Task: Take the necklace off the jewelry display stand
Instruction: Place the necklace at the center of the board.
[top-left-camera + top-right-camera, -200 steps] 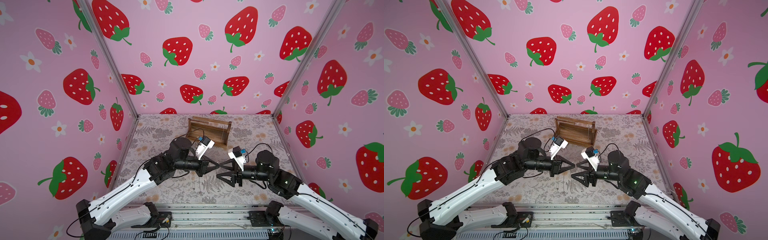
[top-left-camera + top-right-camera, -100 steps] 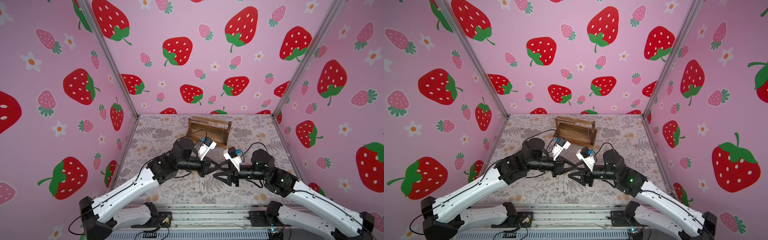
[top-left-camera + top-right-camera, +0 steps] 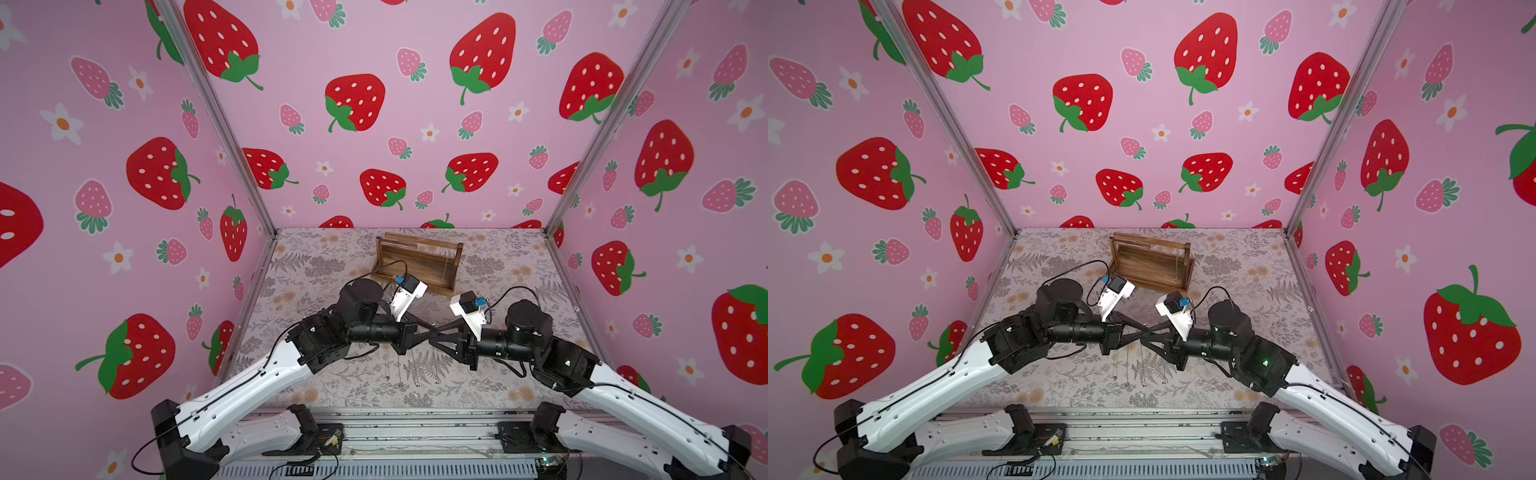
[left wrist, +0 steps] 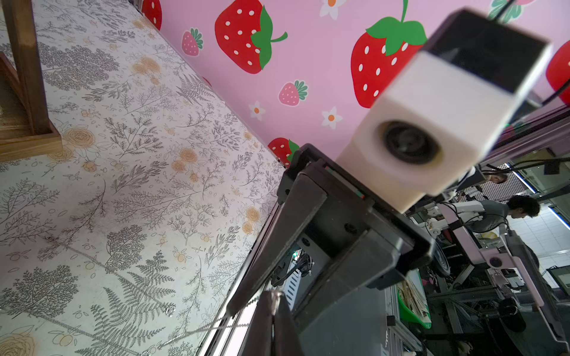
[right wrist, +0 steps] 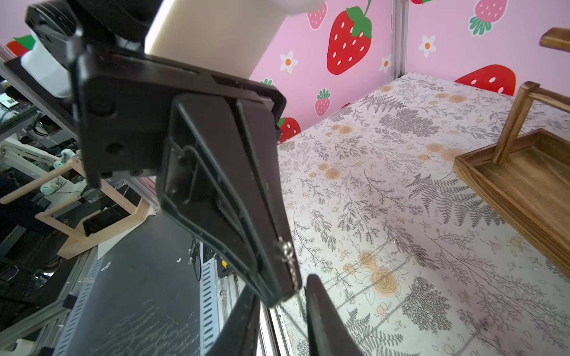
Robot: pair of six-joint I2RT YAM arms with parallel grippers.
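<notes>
1. The necklace is off the jewelry display stand. It hangs from the left fingers, which are pressed together on its chain at centre frame in both top views. The stand sits well apart at the back of the desk
2. The right fingers stand apart, straddling the left fingertips and the chain; if they shut there, they may pinch the other fingers instead of the thin links, giving a false bite
3. Should the left fingers let go before that bite is sure, the chain drops in a heap on the desk, where such fine links look hard to pick up
4. If both pairs clamp and the arms draw apart, the short stretch between them takes all the pull and may snap or slide through
5. Loose strands dangle below the fingers, toward the lower middle of the top views; a quick swing could loop them round a finger or knot them
6. The desk wears a pale cloth printed with grey ferns and orange flowers, busy enough to hide a fallen chain
7. Pink strawberry walls close three sides, joined by metal corner posts; past the open front, the wrist views show a workshop and a person
</notes>
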